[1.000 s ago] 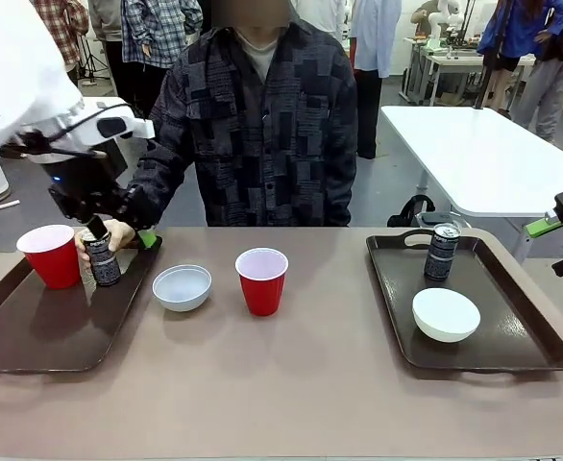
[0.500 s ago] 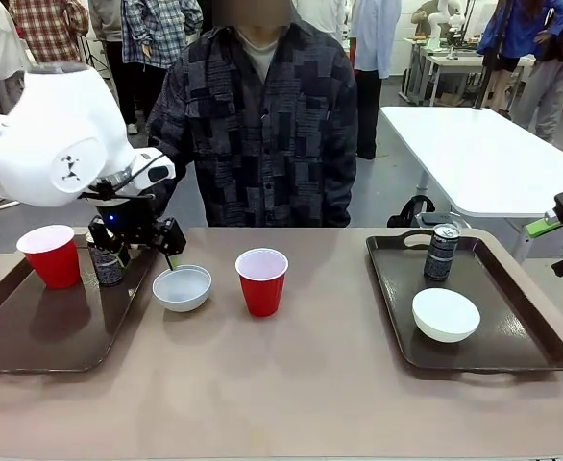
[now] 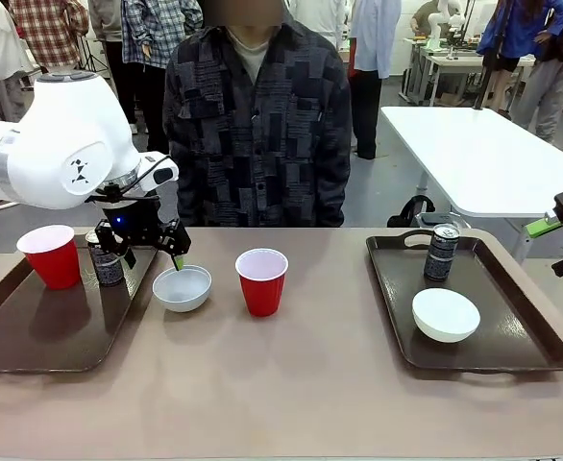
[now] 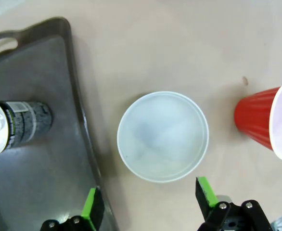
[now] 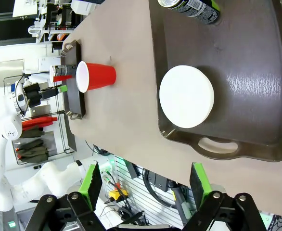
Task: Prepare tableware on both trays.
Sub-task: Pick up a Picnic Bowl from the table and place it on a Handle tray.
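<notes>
My left gripper [image 3: 153, 255] hangs open just above the left rim of a white bowl [image 3: 182, 287] that sits on the bare table beside the left tray [image 3: 32, 331]. In the left wrist view the bowl [image 4: 162, 136] lies ahead of my open left gripper [image 4: 149, 199]. The left tray holds a red cup [image 3: 51, 254] and a dark can [image 3: 104, 259]. A second red cup [image 3: 261, 280] stands on the table in the middle. The right tray [image 3: 512, 351] carries a can [image 3: 442, 252] and a white bowl [image 3: 446, 314]. My right gripper [image 3: 555, 245] is open, off the table's right edge, holding nothing.
A person stands at the far side of the table, hands out of sight. In the right wrist view the right tray [image 5: 256, 86], its bowl [image 5: 186, 96] and the middle red cup [image 5: 95, 76] lie ahead of my open right gripper [image 5: 146, 179]. A white table stands behind at the right.
My left gripper moved right from the can on the left tray to above the bowl. The person's hand left the can and withdrew. The right arm stayed still.
</notes>
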Controlling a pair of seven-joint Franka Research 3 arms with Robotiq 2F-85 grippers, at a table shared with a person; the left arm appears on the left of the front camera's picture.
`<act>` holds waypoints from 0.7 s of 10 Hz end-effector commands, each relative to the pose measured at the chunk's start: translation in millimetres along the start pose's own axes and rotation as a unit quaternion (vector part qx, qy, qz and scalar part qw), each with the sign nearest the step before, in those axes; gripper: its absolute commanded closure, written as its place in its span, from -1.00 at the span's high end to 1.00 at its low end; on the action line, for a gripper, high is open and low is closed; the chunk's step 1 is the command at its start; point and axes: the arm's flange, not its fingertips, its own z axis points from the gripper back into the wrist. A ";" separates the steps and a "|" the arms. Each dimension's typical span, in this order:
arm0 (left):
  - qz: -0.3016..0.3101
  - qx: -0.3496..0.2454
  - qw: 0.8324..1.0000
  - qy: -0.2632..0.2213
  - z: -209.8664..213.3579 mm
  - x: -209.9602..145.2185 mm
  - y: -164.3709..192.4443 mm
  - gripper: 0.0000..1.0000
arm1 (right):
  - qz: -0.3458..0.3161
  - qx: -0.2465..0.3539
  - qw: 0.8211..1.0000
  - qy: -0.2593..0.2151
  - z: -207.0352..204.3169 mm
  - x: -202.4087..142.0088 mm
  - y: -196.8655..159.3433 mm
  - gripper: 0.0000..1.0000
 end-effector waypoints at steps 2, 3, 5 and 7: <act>0.006 -0.019 1.000 0.019 -16.1 14.8 1.9 1.00 | 0.000 0.000 1.000 0.004 0.0 -0.3 0.4 0.90; 0.009 -0.010 1.000 0.022 -24.9 20.2 1.9 1.00 | 0.000 0.000 1.000 0.004 0.0 -0.3 0.4 0.90; 0.020 0.001 0.999 0.034 -46.1 33.8 5.6 1.00 | 0.000 0.000 1.000 0.004 0.0 -0.3 0.4 0.90; 0.027 0.010 0.999 0.035 -61.5 39.2 6.1 1.00 | 0.000 0.000 1.000 0.004 0.0 -0.3 0.4 0.90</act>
